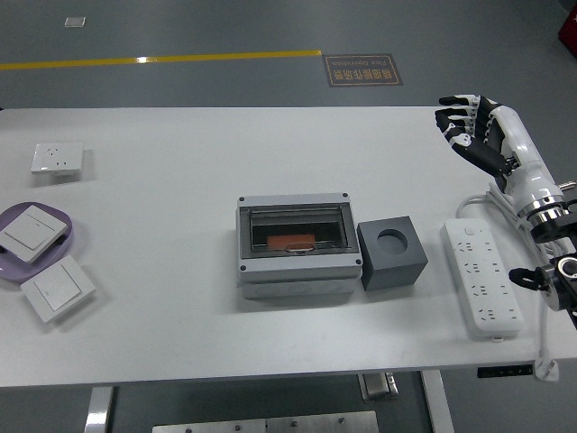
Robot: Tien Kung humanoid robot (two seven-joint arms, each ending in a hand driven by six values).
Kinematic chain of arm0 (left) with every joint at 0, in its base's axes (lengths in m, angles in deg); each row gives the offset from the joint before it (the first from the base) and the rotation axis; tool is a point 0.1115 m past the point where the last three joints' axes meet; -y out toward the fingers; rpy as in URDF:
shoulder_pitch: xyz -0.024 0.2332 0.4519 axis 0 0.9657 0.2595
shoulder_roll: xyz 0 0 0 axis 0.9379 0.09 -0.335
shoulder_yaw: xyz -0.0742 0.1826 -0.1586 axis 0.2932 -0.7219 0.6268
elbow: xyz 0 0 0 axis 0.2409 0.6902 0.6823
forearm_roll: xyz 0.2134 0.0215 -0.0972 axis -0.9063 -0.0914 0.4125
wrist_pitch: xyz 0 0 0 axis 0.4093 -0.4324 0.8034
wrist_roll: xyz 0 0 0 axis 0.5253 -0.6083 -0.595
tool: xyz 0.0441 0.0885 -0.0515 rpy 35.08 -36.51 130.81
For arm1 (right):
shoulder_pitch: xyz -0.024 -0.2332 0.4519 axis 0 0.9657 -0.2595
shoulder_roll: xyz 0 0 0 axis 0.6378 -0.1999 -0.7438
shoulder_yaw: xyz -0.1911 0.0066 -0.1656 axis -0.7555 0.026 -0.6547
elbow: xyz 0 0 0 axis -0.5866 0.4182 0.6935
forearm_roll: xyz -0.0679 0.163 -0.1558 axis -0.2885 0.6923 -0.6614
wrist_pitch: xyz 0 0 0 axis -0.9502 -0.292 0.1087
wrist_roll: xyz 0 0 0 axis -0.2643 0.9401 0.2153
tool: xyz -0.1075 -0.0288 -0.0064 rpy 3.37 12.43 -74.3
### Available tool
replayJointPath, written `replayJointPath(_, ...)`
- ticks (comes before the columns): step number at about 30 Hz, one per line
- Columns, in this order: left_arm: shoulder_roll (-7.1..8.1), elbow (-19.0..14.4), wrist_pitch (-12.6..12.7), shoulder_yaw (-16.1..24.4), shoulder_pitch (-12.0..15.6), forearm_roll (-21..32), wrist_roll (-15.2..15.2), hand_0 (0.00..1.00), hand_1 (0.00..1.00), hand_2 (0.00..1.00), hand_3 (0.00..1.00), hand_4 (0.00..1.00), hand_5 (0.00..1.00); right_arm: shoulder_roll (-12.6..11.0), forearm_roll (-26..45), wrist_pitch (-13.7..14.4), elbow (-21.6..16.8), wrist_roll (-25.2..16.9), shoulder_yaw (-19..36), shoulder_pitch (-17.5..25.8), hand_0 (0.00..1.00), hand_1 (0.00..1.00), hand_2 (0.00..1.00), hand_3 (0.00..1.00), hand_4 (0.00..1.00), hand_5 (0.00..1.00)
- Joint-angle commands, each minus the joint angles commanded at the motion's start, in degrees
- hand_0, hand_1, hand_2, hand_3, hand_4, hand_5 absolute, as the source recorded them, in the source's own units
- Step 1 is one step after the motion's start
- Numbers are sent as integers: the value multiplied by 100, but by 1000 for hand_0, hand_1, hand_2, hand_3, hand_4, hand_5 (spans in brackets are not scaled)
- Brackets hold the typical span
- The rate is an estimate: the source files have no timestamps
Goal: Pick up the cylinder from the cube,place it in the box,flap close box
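A single head view looks forward and steeply down from high on the robot's side, taking in the whole white surface [180, 343] and grey floor [225, 27] beyond.
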Motion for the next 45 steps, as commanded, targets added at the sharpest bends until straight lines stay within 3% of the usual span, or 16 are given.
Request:
replayJointPath(2,4,1,-1,-10,3,3,0,616,625,619,639,703,165,45,251,47,268,-181,-86,-7,660,631,635,667,841,526)
replayJointPath(3,4,3,0,-16,6,6,0,617,625,620,639,703,166,64,389,59,405,-279,-138,-9,688,694,706,744,872,551)
replayJointPath(8,-7,5,0,-29,27,17,1,617,625,620,639,703,166,119,982,63,945,-631,-265,34,688,694,706,744,872,551)
replayJointPath(9,-10,6,-1,-32,31,19,1,616,625,620,639,703,165,130,1093,69,1013,-699,-287,42,675,688,748,825,874,590)
replayJointPath(14,-13,6,-4,-16,27,3,0,616,625,620,639,703,165,180,1470,196,1094,-1026,-395,53,675,688,748,825,874,590)
replayJointPath(19,4,8,-6,-14,20,-6,1,617,625,620,638,703,166,291,2052,581,1042,-1620,-663,86,670,676,727,797,870,608)
replayJointPath(26,11,4,-2,-67,29,14,1,617,625,620,639,703,165,452,2315,1061,701,-2302,-1198,164,662,653,705,771,871,589)
replayJointPath(28,10,3,-1,-67,27,13,2,617,625,620,638,703,166,442,2253,1156,553,-2353,-1372,159,656,624,665,747,863,538)
replayJointPath(32,1,-2,0,-53,16,-2,4,617,625,620,638,703,166,401,2037,1205,101,-2276,-1534,183,656,624,665,747,863,538)
replayJointPath(33,-5,-3,0,-54,14,-3,3,616,626,620,639,703,166,381,1954,1203,-28,-2227,-1519,182,666,625,653,685,826,429)
replayJointPath(38,-11,-6,3,-88,6,9,-1,616,626,620,639,703,166,184,1648,1163,-643,-1963,-1295,121,666,625,653,685,826,429)
replayJointPath(39,-7,-7,3,-97,5,10,-1,617,627,620,639,703,166,128,1619,1159,-770,-1926,-1247,105,658,610,625,631,808,406)
replayJointPath(45,7,-9,4,-120,-1,16,-2,616,625,620,638,703,166,-92,1489,1100,-1426,-1744,-911,95,625,588,604,610,788,383)
